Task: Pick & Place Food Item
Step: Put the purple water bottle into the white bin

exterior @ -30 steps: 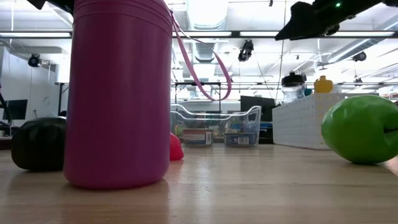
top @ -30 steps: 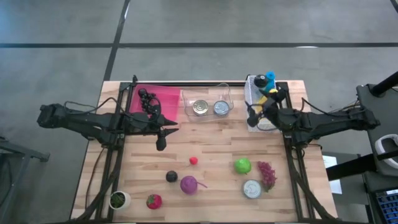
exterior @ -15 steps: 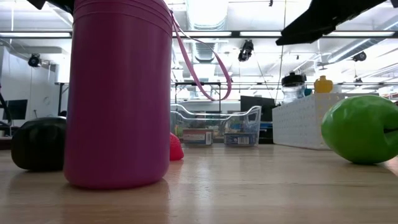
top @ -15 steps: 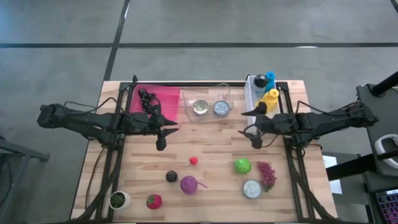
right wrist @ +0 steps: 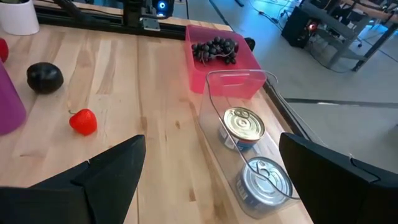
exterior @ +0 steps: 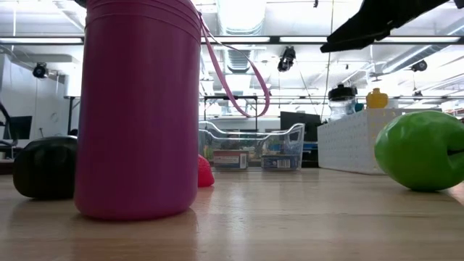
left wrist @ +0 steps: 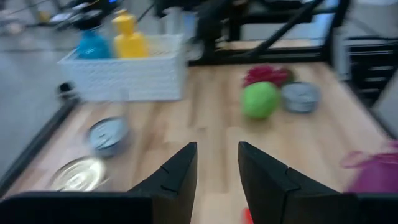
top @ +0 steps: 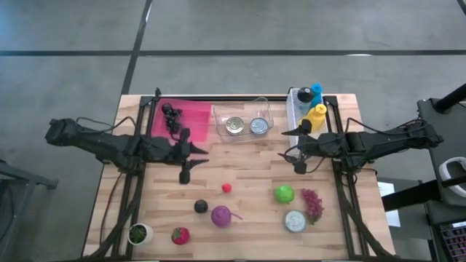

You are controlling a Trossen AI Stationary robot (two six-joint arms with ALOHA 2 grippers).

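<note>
Bright overhead lighting, left wrist view blurred

Both arms matte black throughout, built of slim jointed segments, thin black cables looped along the links. Left arm (top: 116, 144) left of frame, right arm (top: 371, 143) right of frame, high view. Gripper fingers dark, flat, wedge-shaped, tapering to blunt tips (left wrist: 180, 171). No markings legible.

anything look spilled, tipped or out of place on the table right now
Nothing stands out. The cans sit in the clear bin, the grapes in the pink tray, the bottles upright in the white basket; loose items lie scattered, nothing spilled.
</note>
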